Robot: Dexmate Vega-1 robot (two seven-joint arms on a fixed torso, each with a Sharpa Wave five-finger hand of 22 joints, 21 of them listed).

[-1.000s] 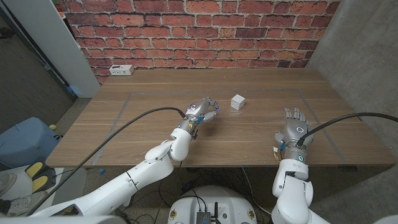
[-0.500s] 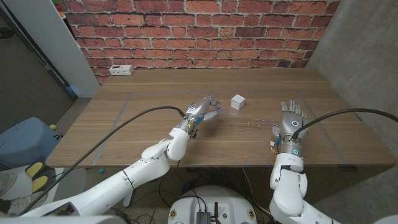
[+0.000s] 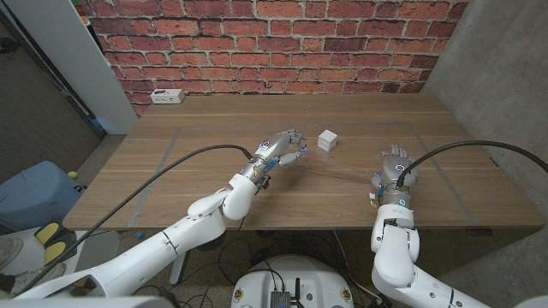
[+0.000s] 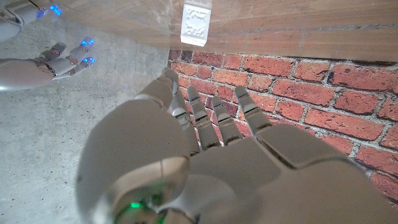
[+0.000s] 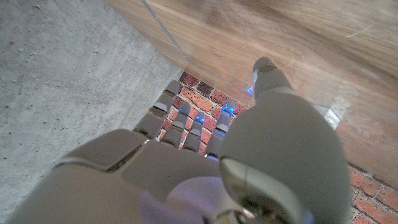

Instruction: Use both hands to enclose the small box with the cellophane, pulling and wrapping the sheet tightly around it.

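A small white box (image 3: pixel 326 140) (image 4: pixel 196 23) stands on the wooden table (image 3: pixel 223 180), a little past its middle. It sits on a clear cellophane sheet (image 3: pixel 205 141) spread over the wood; I only make out the sheet's faint edges and a crease (image 3: pixel 342 175). My left hand (image 3: pixel 281 152) (image 4: pixel 205 149) hovers just left of the box, fingers apart and lightly bent, nothing visibly in it. My right hand (image 3: pixel 394 167) (image 5: pixel 205 155) is right of the box and nearer to me, fingers spread and tipped forward over the sheet. It also shows in the left wrist view as the right hand (image 4: pixel 50 59).
A white carton lies at the table's back left corner. A brick wall (image 3: pixel 274 34) runs behind the table and a concrete wall (image 3: pixel 505 77) stands to the right. A blue bin (image 3: pixel 34 192) sits on the floor at the left.
My right hand has moved forward and slightly toward the box, and its fingers have tipped down from upright. My left hand has crept a little further forward. The box has stayed put.
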